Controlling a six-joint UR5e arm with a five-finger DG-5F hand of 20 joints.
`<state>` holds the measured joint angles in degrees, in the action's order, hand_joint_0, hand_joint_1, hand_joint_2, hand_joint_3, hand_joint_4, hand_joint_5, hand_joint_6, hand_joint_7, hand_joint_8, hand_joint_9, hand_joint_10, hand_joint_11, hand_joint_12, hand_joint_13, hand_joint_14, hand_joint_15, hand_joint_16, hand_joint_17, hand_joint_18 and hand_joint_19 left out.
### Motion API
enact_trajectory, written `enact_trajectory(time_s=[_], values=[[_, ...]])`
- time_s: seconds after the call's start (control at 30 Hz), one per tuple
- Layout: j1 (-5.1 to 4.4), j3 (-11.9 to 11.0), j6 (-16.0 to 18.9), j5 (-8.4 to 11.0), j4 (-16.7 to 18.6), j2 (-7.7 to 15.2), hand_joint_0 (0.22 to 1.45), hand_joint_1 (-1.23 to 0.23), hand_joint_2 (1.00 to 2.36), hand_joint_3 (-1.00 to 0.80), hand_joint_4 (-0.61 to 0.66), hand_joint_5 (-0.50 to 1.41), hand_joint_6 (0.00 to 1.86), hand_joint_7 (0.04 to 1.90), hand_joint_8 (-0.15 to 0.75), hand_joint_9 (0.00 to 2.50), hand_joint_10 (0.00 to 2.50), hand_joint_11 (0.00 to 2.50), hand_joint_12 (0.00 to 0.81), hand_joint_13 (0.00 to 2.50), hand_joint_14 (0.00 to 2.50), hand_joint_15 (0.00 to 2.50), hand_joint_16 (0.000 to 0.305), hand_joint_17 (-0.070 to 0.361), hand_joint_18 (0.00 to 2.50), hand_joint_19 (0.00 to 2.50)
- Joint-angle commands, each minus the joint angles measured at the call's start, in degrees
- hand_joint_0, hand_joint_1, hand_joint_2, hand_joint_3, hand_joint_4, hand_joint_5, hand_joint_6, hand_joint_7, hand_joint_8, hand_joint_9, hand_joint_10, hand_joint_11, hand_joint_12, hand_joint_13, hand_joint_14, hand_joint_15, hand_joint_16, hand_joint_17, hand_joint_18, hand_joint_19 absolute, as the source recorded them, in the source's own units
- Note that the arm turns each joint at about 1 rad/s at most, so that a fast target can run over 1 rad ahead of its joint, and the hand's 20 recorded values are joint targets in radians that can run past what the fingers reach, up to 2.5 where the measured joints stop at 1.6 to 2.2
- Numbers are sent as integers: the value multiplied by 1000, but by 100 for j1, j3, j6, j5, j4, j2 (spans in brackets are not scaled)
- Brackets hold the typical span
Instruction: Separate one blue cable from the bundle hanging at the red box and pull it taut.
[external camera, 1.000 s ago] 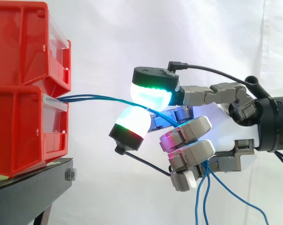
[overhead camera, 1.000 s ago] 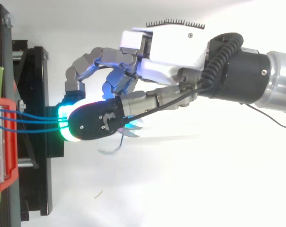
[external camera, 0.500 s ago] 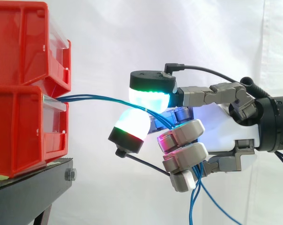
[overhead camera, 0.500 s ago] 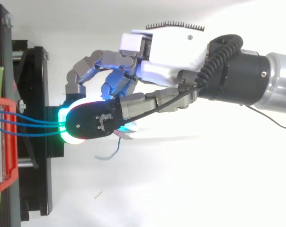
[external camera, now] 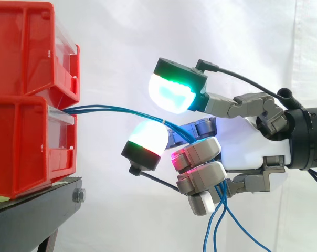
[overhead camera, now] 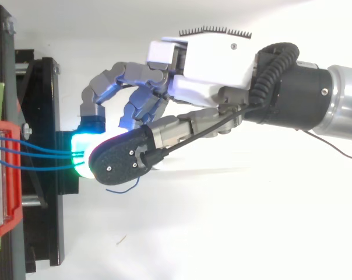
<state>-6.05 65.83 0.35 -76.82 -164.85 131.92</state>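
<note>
Bundle of blue cables [external camera: 116,111] leaves the front lip of the lower red bin [external camera: 22,152], passes between the two glowing pads [external camera: 171,94], then drops through the curled fingers [external camera: 200,152]. So the hand [external camera: 247,139] hooks all strands, with the pads apart. Suggest pinching one strand only, letting the rest slip, then pulling straight away from the bin.

Blue cables [external camera: 116,111] vanish behind curled fingers [external camera: 198,152] of my hand [external camera: 253,144]; can't tell how many I grip. Ends cut off at 6 o'clock. Red bins [external camera: 22,121] cropped at 9 o'clock. Top view: my thumb [overhead camera: 120,163] covers cables.
</note>
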Motion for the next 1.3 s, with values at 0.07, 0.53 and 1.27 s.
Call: enact_trajectory(time_s=[0.07, 0.53, 1.27], values=[[-1, 0, 0, 0, 6, 0, 553, -715, 1004, -422, 140, -197, 885, 1002, 320, 947, 495, 1443, 383, 1163, 1, 1524, 52, 117, 966, 844], [-1, 0, 0, 0, -12, 0, 658, -879, 1017, -181, 47, -194, 906, 1041, 306, 974, 454, 1478, 373, 1174, 5, 1535, 50, 112, 970, 831], [-1, 0, 0, 0, 6, 0, 555, -579, 1000, -500, 112, -164, 893, 1044, 326, 1089, 332, 1496, 383, 1228, 6, 1525, 50, 111, 1020, 828]])
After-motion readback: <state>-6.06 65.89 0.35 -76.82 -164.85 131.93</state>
